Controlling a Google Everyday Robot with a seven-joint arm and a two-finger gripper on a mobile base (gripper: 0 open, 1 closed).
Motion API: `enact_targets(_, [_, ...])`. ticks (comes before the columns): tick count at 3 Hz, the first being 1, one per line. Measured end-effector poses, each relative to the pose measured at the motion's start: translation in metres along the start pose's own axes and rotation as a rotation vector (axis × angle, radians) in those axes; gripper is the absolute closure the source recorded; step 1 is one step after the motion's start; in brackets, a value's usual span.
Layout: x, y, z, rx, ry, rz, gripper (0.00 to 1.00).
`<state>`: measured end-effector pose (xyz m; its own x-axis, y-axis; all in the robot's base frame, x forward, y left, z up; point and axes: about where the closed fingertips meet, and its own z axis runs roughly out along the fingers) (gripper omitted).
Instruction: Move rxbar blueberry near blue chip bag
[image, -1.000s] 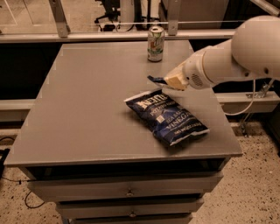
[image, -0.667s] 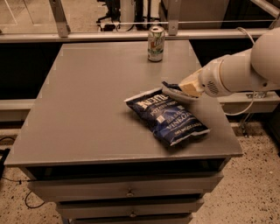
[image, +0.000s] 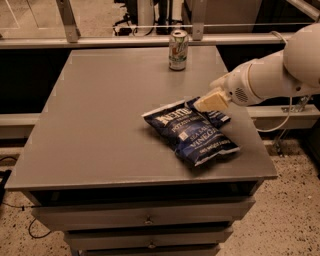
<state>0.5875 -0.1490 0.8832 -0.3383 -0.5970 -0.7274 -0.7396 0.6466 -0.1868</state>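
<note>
The blue chip bag (image: 192, 132) lies flat on the grey table (image: 100, 115), right of the middle, with big white lettering facing up. The rxbar blueberry (image: 219, 118), a small dark-blue wrapper, is at the bag's upper right edge, touching or slightly overlapping it, low at the table top. My gripper (image: 209, 103) comes in from the right on a white arm and sits right over the bar's left part, opening. The gripper hides part of the bar.
A green and white drink can (image: 178, 49) stands upright at the table's far edge. The table's right edge (image: 260, 145) is close to the bag and the bar. Drawers (image: 145, 217) are below the front edge. A metal rail runs behind the table.
My gripper has carried the bar down and toward the front, from above the table behind the bag to the bag's upper right edge. The bag and the can have not moved.
</note>
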Motion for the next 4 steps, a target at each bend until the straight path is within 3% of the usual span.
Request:
enact_targets(1, [-0.025,0.000,-0.001,-0.021,-0.032,-0.037,0.00])
enact_targets(2, [-0.042,-0.006,-0.009,-0.026,-0.092,-0.067,0.00])
enact_targets(3, [-0.062,-0.032,-0.023,-0.016,-0.245,-0.071,0.00])
enact_targets(4, [-0.079,-0.083,-0.062,0.041,-0.490,-0.136,0.00])
